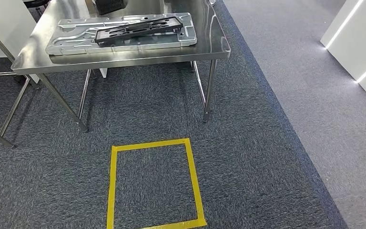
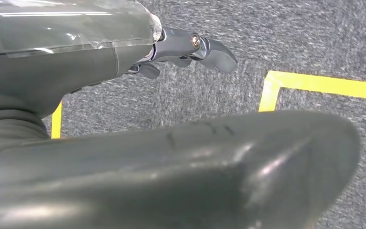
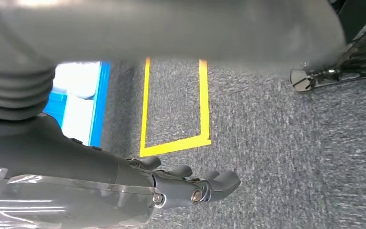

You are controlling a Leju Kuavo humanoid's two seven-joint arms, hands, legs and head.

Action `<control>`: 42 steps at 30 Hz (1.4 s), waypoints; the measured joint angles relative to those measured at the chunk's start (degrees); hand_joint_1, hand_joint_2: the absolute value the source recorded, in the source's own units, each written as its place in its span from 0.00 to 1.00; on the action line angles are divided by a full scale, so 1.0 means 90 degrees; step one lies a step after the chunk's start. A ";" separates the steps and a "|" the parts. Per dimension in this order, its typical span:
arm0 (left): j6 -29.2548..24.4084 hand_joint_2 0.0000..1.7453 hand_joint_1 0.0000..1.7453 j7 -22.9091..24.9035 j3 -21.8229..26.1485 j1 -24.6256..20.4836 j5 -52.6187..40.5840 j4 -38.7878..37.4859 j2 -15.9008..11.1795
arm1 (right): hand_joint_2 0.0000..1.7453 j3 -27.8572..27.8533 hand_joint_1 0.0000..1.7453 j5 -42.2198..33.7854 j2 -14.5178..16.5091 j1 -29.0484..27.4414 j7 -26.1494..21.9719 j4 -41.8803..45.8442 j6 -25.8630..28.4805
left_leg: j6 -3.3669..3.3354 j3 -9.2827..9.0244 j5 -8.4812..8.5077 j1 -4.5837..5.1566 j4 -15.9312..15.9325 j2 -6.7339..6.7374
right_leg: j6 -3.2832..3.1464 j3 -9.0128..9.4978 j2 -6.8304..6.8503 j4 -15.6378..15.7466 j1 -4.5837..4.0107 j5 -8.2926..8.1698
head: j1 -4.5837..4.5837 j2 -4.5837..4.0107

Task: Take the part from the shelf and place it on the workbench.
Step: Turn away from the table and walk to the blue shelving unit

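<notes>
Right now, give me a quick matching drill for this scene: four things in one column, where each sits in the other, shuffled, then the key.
Things:
1. black flat plastic frame part
2. silver stamped sheet-metal panel
3. shiny stainless-steel workbench
4. yellow tape square

Places:
A. stuck flat on the grey carpet, nearer than the bench
B. lying straight on the bench top
C. standing on the carpet on thin metal legs
D. lying on top of the metal panel

Pairs: 1-D, 2-B, 3-C, 4-A
</notes>
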State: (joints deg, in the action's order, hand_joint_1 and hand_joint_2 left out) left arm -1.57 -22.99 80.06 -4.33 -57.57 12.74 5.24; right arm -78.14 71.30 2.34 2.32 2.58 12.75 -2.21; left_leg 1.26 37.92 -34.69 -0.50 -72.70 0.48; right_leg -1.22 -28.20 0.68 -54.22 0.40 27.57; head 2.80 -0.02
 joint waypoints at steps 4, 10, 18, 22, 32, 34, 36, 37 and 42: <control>0.0069 0.00 0.00 -0.0015 0.0000 -0.0019 -0.0002 -0.0001 -0.0031 | 1.00 -0.0016 0.00 -0.0025 0.0014 0.0006 0.0027 -0.0005 0.0011 | 0.0056 -0.0831 0.0534 -0.0079 0.1253 -0.0003 | 0.0072 -0.0172 -0.0007 -0.0210 0.0015 0.0004 | 0.0000 0.0000; 0.0091 1.00 0.00 -0.0011 0.0000 -0.0027 0.0026 -0.0002 -0.0040 | 0.50 -0.0029 0.00 0.0021 0.0006 0.0017 0.0275 -0.0008 0.0130 | -0.0105 -0.1032 0.0621 -0.0035 0.1772 -0.0022 | 0.0154 -0.0300 -0.0038 -0.0326 -0.0007 -0.0028 | -0.0002 0.0000; 0.0192 1.00 0.00 -0.0022 -0.0007 -0.0034 0.0152 -0.0002 -0.0087 | 1.00 -0.0068 0.00 -0.0109 0.0010 0.0018 -0.0099 -0.0010 0.0035 | -0.0160 -0.1009 0.0655 0.0008 0.1763 -0.0015 | 0.0255 -0.0312 -0.0044 -0.0290 0.0037 -0.0094 | -0.0001 0.0000; 0.0226 1.00 0.00 0.0080 -0.0294 0.0007 0.0373 -0.0002 -0.0133 | 1.00 0.0108 0.00 -0.0347 0.0008 -0.0010 -0.0095 -0.0007 0.0125 | -0.0166 -0.1006 0.0663 0.0009 0.1762 -0.0014 | 0.0267 -0.0318 -0.0044 -0.0290 0.0037 -0.0102 | 0.0000 0.0000; 0.0218 0.00 0.00 0.0468 -0.1497 0.0196 0.1314 0.0044 -0.0228 | 0.00 0.1186 0.00 -0.1518 -0.0013 -0.0141 -0.0124 0.0078 0.0143 | -0.0161 -0.1000 0.0675 0.0007 0.1762 -0.0014 | 0.0268 -0.0333 -0.0044 -0.0308 0.0034 -0.0104 | 0.0000 0.0000; 0.0214 0.00 0.00 0.0547 -0.1761 0.0240 0.1507 0.0067 -0.0245 | 0.00 0.1431 0.00 -0.1769 -0.0017 -0.0172 -0.0132 0.0107 0.0146 | -0.0160 -0.0999 0.0676 0.0007 0.1762 -0.0014 | 0.0268 -0.0334 -0.0044 -0.0308 0.0034 -0.0104 | -0.0001 0.0000; 0.0211 0.00 0.00 0.0627 -0.2032 0.0285 0.1702 0.0098 -0.0259 | 0.00 0.1692 0.00 -0.2012 -0.0021 -0.0206 -0.0138 0.0140 0.0148 | -0.0160 -0.0998 0.0676 0.0007 0.1762 -0.0014 | 0.0268 -0.0334 -0.0044 -0.0308 0.0034 -0.0104 | -0.0001 0.0000; 0.0211 0.00 0.00 0.0664 -0.2161 0.0306 0.1793 0.0112 -0.0265 | 0.00 0.1826 0.00 -0.2126 -0.0024 -0.0222 -0.0140 0.0154 0.0149 | -0.0160 -0.0997 0.0676 0.0007 0.1762 -0.0014 | 0.0268 -0.0335 -0.0044 -0.0308 0.0035 -0.0104 | -0.0001 0.0000; 0.0209 0.00 0.00 0.0846 -0.2779 0.0404 0.2242 0.0179 -0.0298 | 0.00 0.2465 0.00 -0.2688 -0.0051 -0.0302 -0.0143 0.0228 0.0152 | -0.0161 -0.0996 0.0676 0.0007 0.1762 -0.0014 | 0.0267 -0.0335 -0.0044 -0.0308 0.0036 -0.0105 | 0.0000 0.0000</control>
State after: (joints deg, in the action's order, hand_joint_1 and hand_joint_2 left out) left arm 0.31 -15.38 55.05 -0.70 -37.39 14.35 2.56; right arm -55.95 47.11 1.88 -0.40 1.30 14.80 -0.84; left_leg -0.19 28.95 -28.60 -0.44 -56.85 0.35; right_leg 1.18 -31.21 0.29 -56.99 0.72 26.63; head 2.80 -0.02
